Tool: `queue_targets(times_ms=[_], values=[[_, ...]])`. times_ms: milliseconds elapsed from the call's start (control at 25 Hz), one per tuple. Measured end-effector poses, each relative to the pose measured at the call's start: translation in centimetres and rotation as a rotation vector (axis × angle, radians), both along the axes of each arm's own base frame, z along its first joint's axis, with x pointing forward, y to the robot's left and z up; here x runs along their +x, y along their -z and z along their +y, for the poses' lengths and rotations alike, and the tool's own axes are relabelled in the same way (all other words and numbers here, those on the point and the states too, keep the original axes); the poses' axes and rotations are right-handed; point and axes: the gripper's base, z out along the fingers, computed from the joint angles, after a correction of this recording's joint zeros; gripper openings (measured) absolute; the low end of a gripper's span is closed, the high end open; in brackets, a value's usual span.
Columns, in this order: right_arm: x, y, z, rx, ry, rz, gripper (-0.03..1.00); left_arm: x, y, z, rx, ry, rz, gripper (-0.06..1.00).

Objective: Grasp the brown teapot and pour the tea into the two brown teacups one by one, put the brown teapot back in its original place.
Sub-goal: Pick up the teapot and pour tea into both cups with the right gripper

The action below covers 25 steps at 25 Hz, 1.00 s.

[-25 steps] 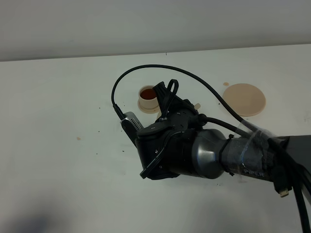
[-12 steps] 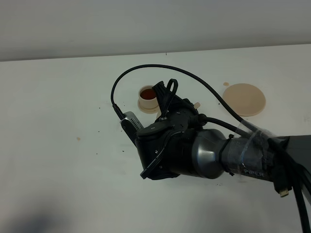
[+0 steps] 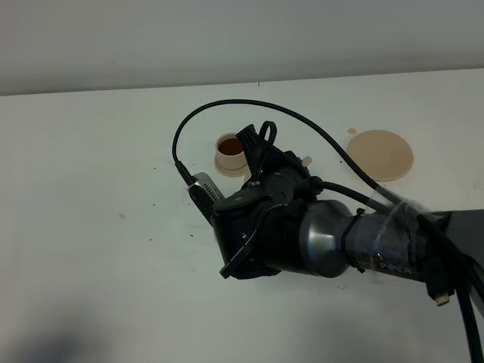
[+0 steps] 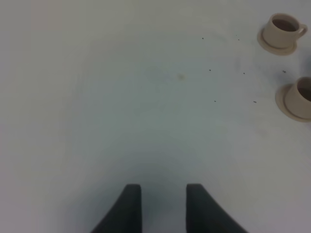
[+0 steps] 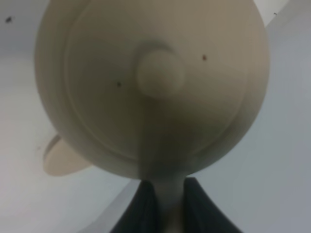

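The right gripper (image 5: 170, 194) is pinching the brown teapot (image 5: 155, 87) by its handle, fingers closed, above the tabletop (image 3: 91, 189) beside the filled teacup (image 3: 229, 150). The teapot's wide saucer (image 3: 382, 153) is lying on the arm's (image 3: 325, 242) other side from that teacup. The left gripper (image 4: 163, 208) is hanging with fingers apart.

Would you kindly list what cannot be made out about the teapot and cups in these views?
Right wrist: the brown teapot fills the blurred frame, and its spout is hidden behind its own body.
Exterior high: the right arm covers the teapot and one teacup. Only the filled teacup and the large saucer show.
Left wrist: the teacup at the frame edge is cut off, so its fill level cannot be told.
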Motion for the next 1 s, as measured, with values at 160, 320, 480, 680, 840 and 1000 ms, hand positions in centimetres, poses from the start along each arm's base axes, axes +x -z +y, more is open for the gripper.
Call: queue_targets(times_ms=[160,320,480,680,840,1000], values=[[0.00,0.00,0.01,-0.002,-0.003,0.000,0.10,0.00,0.00,0.00,0.000,0.000,0.000,0.25],[0.00,0.00,0.01,-0.006,-0.005,0.001,0.10,0.00,0.00,0.00,0.000,0.000,0.000,0.25],[0.00,0.00,0.03,-0.013,-0.014,0.003,0.10,0.00,0.00,0.00,0.000,0.000,0.000,0.25],[0.00,0.01,0.04,-0.018,-0.019,0.004,0.10,0.00,0.00,0.00,0.000,0.000,0.000,0.25],[-0.01,0.05,0.17,-0.027,-0.043,0.011,0.10,0.00,0.00,0.00,0.000,0.000,0.000,0.25],[-0.01,0.07,0.24,-0.025,-0.052,0.014,0.10,0.00,0.00,0.00,0.000,0.000,0.000,0.25]])
